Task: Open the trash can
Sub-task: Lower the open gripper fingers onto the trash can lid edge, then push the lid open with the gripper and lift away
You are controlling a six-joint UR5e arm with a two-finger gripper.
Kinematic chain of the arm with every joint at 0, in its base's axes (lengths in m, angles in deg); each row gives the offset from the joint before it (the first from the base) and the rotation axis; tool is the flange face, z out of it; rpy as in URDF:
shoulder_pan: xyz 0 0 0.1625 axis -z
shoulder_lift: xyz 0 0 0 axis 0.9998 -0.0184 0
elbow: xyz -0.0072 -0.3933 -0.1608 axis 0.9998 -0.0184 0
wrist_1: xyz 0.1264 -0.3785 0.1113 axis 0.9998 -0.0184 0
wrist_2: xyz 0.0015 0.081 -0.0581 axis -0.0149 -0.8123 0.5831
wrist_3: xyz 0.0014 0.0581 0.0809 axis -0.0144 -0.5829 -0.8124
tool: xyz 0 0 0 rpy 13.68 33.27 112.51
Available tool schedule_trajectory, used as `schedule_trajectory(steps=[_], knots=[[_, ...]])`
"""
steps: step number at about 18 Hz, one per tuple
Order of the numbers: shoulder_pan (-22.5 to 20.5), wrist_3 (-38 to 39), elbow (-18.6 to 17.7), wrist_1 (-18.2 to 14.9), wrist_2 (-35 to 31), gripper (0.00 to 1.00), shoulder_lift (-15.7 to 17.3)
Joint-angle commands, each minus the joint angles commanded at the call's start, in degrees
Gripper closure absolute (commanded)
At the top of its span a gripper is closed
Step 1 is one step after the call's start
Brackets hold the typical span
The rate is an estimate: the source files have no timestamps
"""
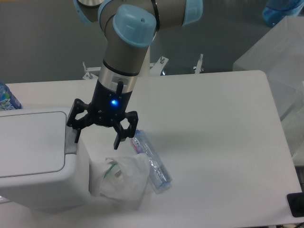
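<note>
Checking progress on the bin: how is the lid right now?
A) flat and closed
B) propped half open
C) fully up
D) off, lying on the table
A: the trash can lid lies flat, with the open gripper by its grey tab.
</note>
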State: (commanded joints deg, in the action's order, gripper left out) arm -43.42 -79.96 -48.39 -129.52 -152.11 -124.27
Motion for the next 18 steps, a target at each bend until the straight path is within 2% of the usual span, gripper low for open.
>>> schedule_trajectory(steps=[18], knots=[[0.3,0.0,-0.3,0.0,-0.8,0.00,-0.4]])
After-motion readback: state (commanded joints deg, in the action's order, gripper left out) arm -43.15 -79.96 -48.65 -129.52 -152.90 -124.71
